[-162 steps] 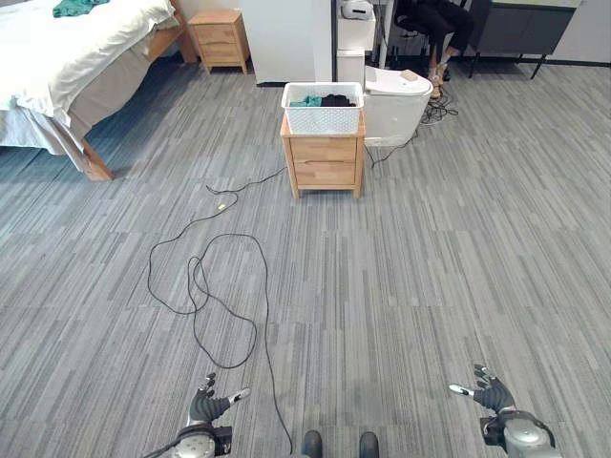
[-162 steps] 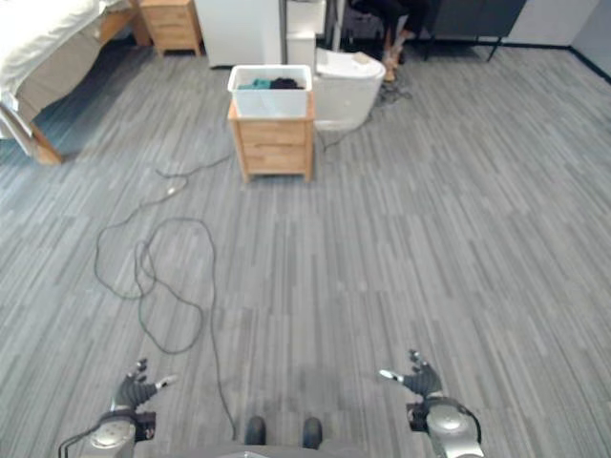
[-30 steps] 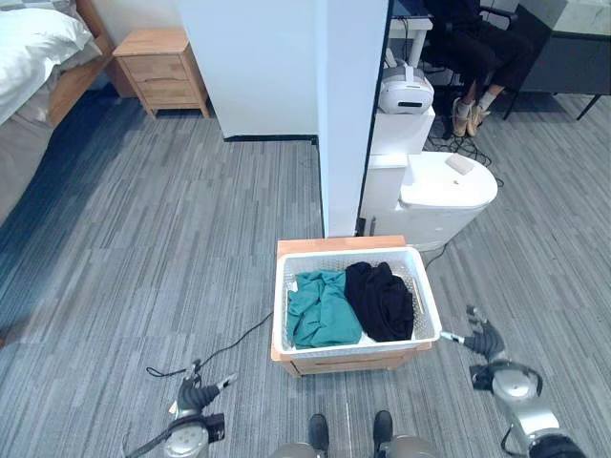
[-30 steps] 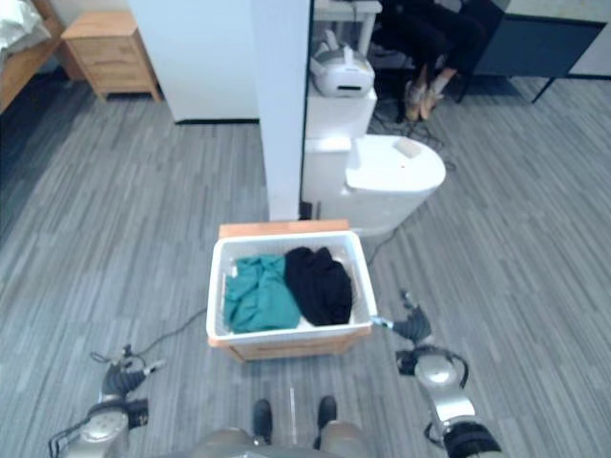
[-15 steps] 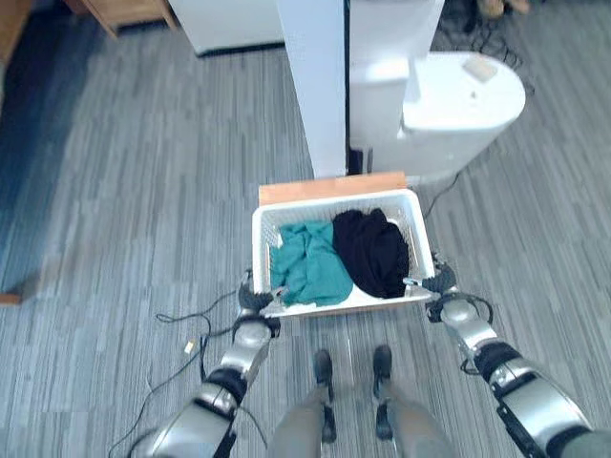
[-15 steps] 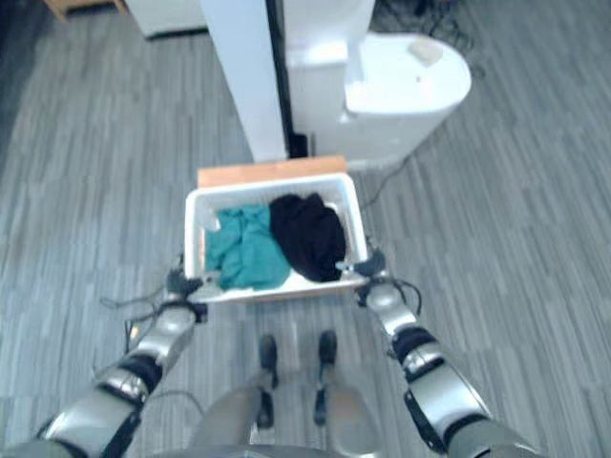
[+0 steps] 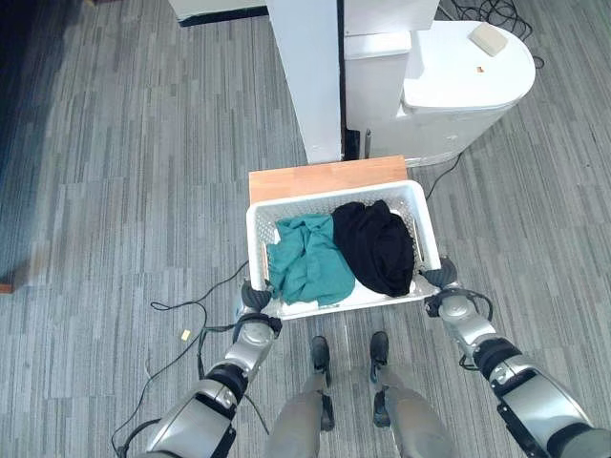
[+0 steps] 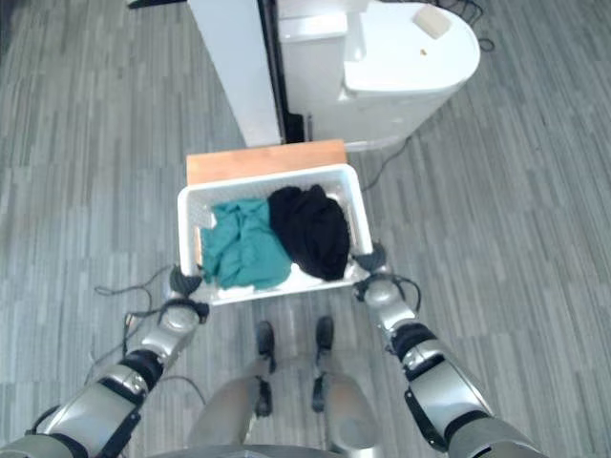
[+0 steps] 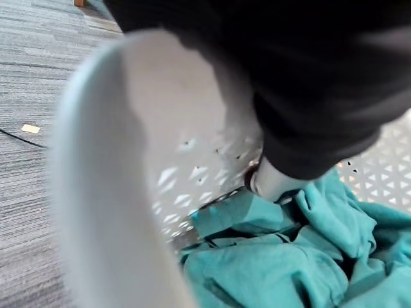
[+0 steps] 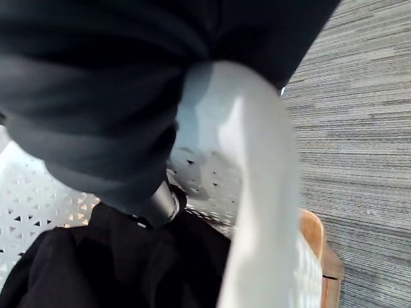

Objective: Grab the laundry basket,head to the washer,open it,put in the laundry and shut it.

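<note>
Now your left hand and right hand sit at opposite short ends of the laundry basket, its long axis running between them on the wooden nightstand; finger grip can't be told. Half a second back they sat likewise, slightly looser

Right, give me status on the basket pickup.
Left robot hand and right robot hand at laundry basket rims, grip unconfirmed. Basket sits on wooden nightstand. Toilet just behind.
</note>
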`<state>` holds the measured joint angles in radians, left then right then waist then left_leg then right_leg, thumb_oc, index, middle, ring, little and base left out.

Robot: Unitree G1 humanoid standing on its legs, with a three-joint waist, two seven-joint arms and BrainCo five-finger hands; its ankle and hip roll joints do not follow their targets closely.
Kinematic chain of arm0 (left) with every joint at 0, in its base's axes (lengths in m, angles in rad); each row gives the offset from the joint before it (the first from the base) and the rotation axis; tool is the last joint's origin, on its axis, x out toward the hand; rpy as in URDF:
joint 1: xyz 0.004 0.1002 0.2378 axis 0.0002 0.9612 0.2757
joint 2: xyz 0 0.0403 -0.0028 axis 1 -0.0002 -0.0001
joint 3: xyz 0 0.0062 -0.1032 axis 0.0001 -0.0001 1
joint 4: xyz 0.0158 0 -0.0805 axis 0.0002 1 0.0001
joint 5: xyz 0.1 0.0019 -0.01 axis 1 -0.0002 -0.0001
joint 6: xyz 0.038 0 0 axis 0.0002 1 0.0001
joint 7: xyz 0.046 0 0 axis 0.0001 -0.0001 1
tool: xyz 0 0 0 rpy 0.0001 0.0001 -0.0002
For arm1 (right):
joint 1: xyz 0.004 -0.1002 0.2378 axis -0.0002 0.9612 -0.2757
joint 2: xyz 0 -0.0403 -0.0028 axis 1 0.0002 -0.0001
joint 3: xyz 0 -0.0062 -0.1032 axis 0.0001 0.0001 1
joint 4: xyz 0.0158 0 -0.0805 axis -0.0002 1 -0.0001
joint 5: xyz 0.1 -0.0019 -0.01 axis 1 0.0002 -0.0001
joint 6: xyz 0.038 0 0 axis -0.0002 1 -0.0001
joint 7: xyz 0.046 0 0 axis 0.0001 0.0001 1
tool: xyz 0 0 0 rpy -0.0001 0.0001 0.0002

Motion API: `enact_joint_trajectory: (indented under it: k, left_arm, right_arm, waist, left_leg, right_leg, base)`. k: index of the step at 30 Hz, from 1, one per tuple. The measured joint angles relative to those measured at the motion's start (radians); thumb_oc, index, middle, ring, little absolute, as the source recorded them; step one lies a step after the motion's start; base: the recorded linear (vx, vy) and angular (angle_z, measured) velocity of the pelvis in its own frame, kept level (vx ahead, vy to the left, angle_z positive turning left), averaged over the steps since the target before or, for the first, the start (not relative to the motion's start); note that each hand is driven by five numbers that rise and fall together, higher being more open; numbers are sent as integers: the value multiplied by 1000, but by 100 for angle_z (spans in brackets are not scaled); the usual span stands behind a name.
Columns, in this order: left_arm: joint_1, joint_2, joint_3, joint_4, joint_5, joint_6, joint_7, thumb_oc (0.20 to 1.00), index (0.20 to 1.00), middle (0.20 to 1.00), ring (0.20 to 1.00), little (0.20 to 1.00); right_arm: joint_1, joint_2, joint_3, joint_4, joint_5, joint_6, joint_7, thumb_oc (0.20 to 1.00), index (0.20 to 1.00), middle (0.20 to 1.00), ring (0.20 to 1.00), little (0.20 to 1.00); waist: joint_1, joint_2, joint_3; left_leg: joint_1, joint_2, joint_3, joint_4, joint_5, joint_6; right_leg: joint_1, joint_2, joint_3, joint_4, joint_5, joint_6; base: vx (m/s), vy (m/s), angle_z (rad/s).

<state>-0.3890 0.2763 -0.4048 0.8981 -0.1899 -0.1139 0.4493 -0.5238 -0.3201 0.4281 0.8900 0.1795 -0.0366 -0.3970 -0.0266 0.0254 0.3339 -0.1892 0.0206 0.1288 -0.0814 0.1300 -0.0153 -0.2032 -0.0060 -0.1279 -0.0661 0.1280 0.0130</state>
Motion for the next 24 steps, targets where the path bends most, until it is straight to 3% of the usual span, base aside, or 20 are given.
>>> enact_joint_trajectory:
  k: [7,11,14,17,18,19,20,21,22,23,24]
  left_arm:
    - [325,13,87,-449,-1,30,-19,200,200,200,200,200]
    - [426,23,121,-620,-1,29,-42,200,200,200,200,200]
    - [439,32,130,-682,-1,30,-63,200,200,200,200,200]
    - [457,53,130,-712,0,30,-82,200,200,200,200,200]
    - [458,56,135,-714,0,30,-88,200,200,200,200,200]
    - [444,56,126,-719,1,31,-103,200,200,200,200,200]
    - [451,63,128,-723,3,32,-104,200,200,200,200,200]
    - [451,73,129,-723,3,33,-105,200,200,200,200,200]
    - [452,77,130,-723,3,35,-114,200,200,200,200,200]
    - [457,76,136,-723,3,37,-129,200,200,200,200,200]
    - [465,75,137,-723,7,36,-136,200,200,200,200,200]
  right_arm:
    - [344,-57,-130,-442,-58,26,14,200,200,200,200,200]
    - [488,-52,-219,-668,-97,24,38,200,200,200,200,200]
    - [541,-42,-268,-760,-102,22,51,200,200,200,200,200]
    - [573,-25,-288,-807,-102,22,74,200,200,200,200,200]
    - [573,-23,-289,-808,-102,22,74,200,200,200,200,200]
    - [584,-27,-300,-806,-102,22,78,200,200,200,200,200]
    - [586,-18,-304,-802,-102,22,80,200,200,200,200,200]
    - [592,-17,-304,-803,-102,21,83,200,200,200,200,200]
    - [598,-17,-302,-801,-102,20,86,200,200,200,200,200]
    - [614,-12,-302,-798,-102,18,86,200,200,200,200,200]
    - [619,-10,-302,-796,-102,16,87,200,200,200,200,200]
  waist:
    - [-4,-3,4]
    - [-42,-7,2]
    - [-80,-9,-1]
    - [-151,-26,-22]
    - [-154,-27,-23]
    - [-177,-33,-25]
    - [-162,-38,-29]
    - [-167,-47,-35]
    - [-175,-46,-36]
    - [-174,-41,-44]
    - [-162,-39,-47]
  left_leg:
    - [107,3,32,-1,-32,1]
    - [167,4,82,-6,-59,3]
    - [194,3,157,-6,-82,0]
    - [209,3,304,-1,-93,15]
    - [211,4,322,-1,-98,20]
    - [227,10,393,-1,-105,21]
    - [247,18,459,0,-113,24]
    - [262,23,478,-1,-118,25]
    - [288,37,504,-1,-144,6]
    - [309,65,579,11,-153,-18]
    - [320,78,609,19,-153,-18]
  right_leg:
    - [96,4,33,-14,-4,4]
    - [133,7,86,-14,-9,3]
    - [117,11,163,-1,-3,12]
    - [62,23,265,24,8,28]
    - [59,20,268,28,9,29]
    - [37,13,236,28,9,35]
    - [12,-9,136,60,-19,34]
    - [-5,-25,95,73,-14,44]
    - [-6,-32,10,82,-27,39]
    - [-24,-56,-148,137,-39,37]
    - [-39,-84,-262,181,-65,13]
  base:
    - [89,34,-15]
    - [48,86,-43]
    - [-20,86,-78]
    - [-57,17,-117]
    - [-42,-67,-133]
    - [52,-58,-166]
    - [78,-51,-184]
    - [74,-161,-181]
    - [-7,-235,-152]
    - [-11,-245,-149]
    - [14,-171,-143]
